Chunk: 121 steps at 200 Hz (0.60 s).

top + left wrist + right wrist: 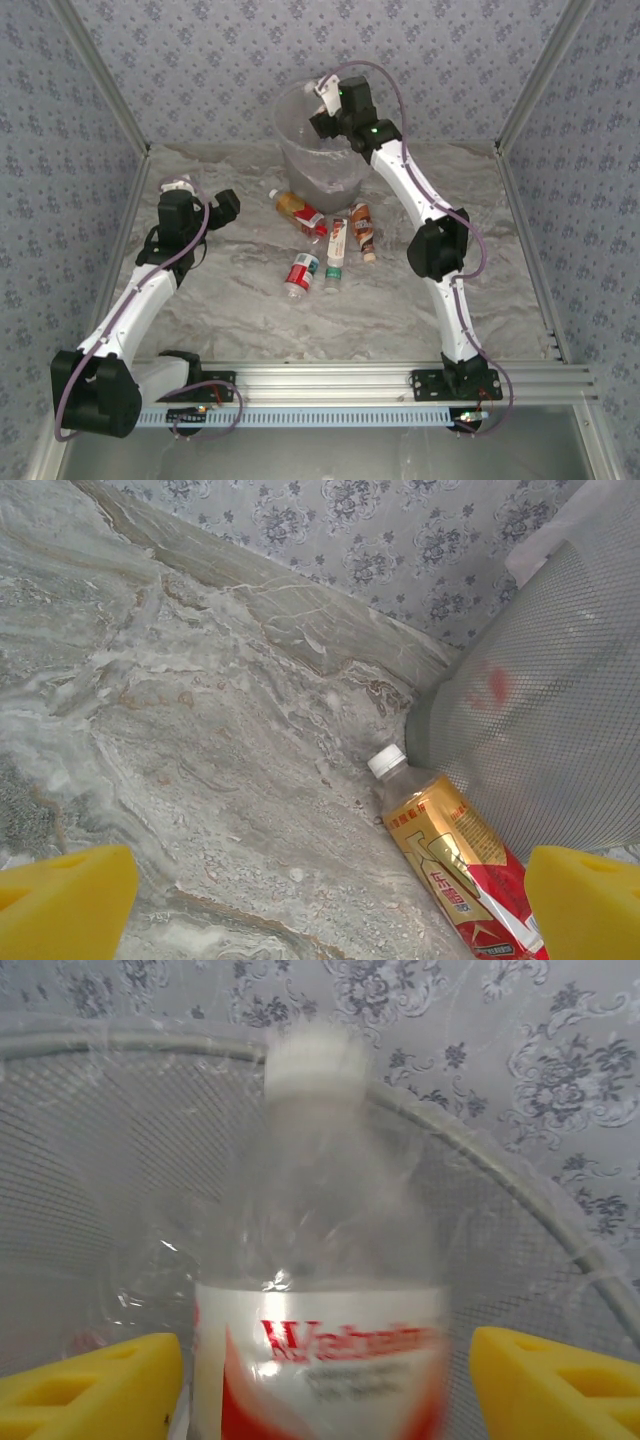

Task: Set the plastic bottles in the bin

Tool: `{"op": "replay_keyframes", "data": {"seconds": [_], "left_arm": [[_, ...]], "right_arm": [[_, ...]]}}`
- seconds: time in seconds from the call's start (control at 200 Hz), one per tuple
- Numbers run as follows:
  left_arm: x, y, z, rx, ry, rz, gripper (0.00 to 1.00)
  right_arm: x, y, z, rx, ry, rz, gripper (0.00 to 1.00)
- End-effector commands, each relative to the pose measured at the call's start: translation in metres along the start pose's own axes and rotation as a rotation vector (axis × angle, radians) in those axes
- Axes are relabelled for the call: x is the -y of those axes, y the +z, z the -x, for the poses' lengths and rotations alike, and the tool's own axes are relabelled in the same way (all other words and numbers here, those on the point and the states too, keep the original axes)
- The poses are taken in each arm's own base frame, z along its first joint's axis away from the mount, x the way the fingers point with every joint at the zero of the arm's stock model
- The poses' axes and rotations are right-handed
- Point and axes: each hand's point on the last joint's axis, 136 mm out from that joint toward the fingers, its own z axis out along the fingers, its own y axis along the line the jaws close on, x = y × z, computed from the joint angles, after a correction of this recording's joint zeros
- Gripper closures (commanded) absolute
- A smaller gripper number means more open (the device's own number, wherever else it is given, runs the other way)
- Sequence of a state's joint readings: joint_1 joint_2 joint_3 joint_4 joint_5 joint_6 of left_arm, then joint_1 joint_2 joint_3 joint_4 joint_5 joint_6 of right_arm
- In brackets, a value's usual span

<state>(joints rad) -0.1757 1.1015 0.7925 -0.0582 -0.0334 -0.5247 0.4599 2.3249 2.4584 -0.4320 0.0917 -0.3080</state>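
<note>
My right gripper (pixel 325 100) hovers over the bin (pixel 305 175), a grey mesh basket lined with clear plastic. In the right wrist view a clear bottle with a red and white label (pixel 320 1260), blurred, sits between the yellow fingers (pixel 90 1385). There is a gap on each side of it, so the right gripper (pixel 325 1380) is open. My left gripper (pixel 225 205) is open above the table at the left. In its view a gold and red bottle (pixel 450 860) lies against the bin's wall (pixel 560 700). Several more bottles (pixel 338 243) lie in front of the bin.
The bin's rim (pixel 480 1150) curves behind the bottle in the right wrist view. Patterned walls close the table on three sides. Marbled table surface (pixel 400 320) stretches toward the near rail.
</note>
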Motion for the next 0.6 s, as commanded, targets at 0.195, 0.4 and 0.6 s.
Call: {"op": "replay_keyframes", "data": {"seconds": [0.195,0.4,0.6], "left_arm": [[0.001,0.0,0.001,-0.012,-0.004,-0.007,0.01],[0.003,0.001,-0.001,-0.031,-0.007,-0.012,0.01],[0.002,0.002,-0.008,-0.07,-0.007,-0.01,0.01]], "right_arm": [[0.006,-0.016,0.025,0.039,-0.002,-0.047,0.13],[0.009,-0.029,0.036,0.06,0.033,-0.055,0.11],[0.012,-0.048,0.049,0.078,0.097,-0.046,0.09]]}}
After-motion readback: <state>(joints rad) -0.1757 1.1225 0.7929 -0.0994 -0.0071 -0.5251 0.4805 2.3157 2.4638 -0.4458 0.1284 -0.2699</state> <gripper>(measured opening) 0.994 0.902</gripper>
